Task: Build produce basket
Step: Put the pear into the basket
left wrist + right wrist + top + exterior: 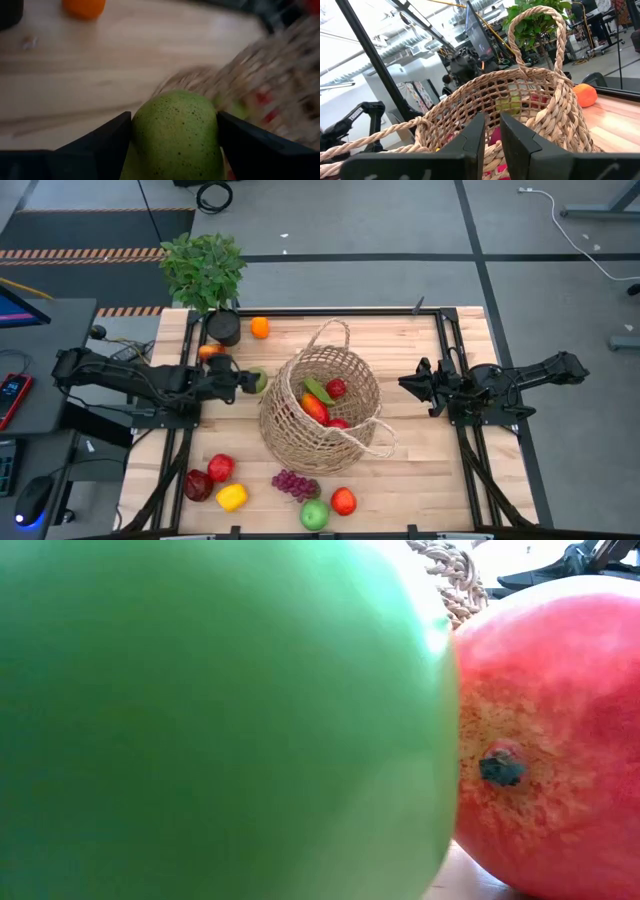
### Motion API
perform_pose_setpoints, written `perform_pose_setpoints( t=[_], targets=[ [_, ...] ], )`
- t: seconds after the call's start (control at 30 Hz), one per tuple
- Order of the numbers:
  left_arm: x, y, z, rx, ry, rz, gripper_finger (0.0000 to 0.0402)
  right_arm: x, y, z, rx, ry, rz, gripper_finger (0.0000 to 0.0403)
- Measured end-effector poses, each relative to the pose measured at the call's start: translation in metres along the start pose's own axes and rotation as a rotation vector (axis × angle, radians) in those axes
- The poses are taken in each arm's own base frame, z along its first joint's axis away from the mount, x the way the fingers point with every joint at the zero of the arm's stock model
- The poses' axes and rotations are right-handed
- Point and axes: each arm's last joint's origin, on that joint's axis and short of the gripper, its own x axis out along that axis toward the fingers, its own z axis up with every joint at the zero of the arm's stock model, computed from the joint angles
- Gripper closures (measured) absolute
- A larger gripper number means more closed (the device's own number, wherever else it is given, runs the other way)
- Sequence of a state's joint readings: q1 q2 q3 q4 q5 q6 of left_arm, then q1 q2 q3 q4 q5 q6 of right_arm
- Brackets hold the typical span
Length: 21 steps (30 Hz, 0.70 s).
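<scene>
The tan wicker basket (320,410) stands mid-table with a red pepper, a green cucumber and a red apple (336,388) inside. My left gripper (254,381) is just left of the basket's rim, shut on a speckled green pear (175,135). Loose produce lies along the near edge: a red apple (221,468), a yellow pepper (232,497), purple grapes (295,484), a green apple (315,515) and a red-orange fruit (344,501). An orange (260,328) lies at the far left. My right gripper (408,383) waits shut, to the basket's right. My left gripper pinches the pear between its two fingers, one finger (107,137) on each of its opposite sides (142,132). The fingers come from the table's left, slanting down toward the basket. The pear's rounded end sticks out past the fingertips, clear of the table.
A black pot (222,327) with a leafy plant (203,268) stands at the far left corner, with a red-and-yellow fruit (210,351) beside the left arm. The green apple (200,720) and the red-orange fruit (550,740) fill the low view. Bare wood lies right of the basket.
</scene>
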<state>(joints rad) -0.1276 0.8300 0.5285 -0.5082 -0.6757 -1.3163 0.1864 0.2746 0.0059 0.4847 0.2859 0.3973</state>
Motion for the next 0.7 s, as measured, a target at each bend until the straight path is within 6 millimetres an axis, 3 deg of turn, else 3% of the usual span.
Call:
perform_pose_setpoints(
  t=[0.33,0.7],
  targets=[
    [-0.03,-0.016,0.034,-0.218,-0.272,-0.268,0.0116,0.0,0.0,0.0,0.0,0.0,0.0,0.0338],
    [-0.07,-0.043,0.073,-0.26,-0.529,-0.662,0.0116,0.0,0.0,0.0,0.0,0.0,0.0,0.0338]
  ],
)
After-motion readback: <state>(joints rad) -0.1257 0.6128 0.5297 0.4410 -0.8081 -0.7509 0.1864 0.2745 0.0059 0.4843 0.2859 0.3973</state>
